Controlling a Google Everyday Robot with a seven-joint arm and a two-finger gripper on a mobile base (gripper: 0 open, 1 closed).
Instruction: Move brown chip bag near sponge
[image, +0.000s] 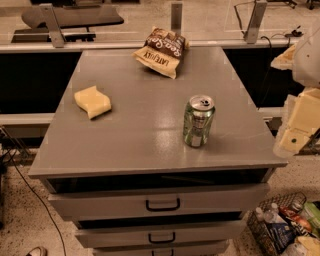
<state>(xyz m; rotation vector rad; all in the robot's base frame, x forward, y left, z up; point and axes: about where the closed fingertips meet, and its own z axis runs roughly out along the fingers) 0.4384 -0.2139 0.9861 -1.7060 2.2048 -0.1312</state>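
The brown chip bag (161, 51) lies at the far edge of the grey cabinet top (150, 130), its pale yellow band toward me. The sponge (92, 102), a pale-yellow wavy block, lies on the left side of the top, well apart from the bag. My gripper (296, 131) hangs at the right edge of the view, beside and off the cabinet's right side, far from both the bag and the sponge. It holds nothing that I can see.
A green soda can (198, 121) stands upright on the right front part of the top. Drawers with dark handles (162, 205) face me below. A wire basket of bottles (282, 227) sits on the floor at the lower right. A rail (125, 46) runs behind the cabinet.
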